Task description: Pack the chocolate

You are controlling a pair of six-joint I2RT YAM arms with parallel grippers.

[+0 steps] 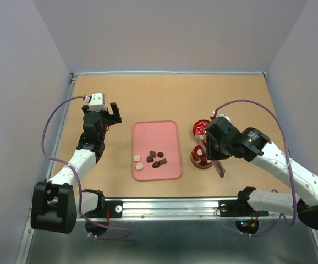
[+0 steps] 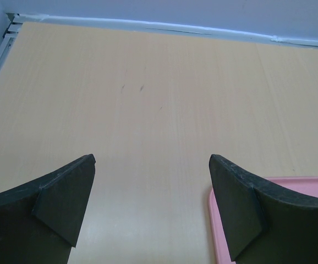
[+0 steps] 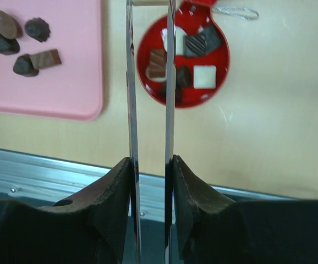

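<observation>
Right wrist: dark brown and cream-white chocolate point(image 3: 44, 58) either side of metal tongs point(image 3: 130, 99)

Pink tray point(image 1: 157, 135), red tin point(image 3: 223, 53), brown chocolate point(image 3: 45, 58)

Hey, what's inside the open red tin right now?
The red tin holds several chocolates: brown, dark, one striped, and cream-white pieces. One blade of the tongs crosses the tin and hides a thin strip, so an exact count is uncertain.
</observation>
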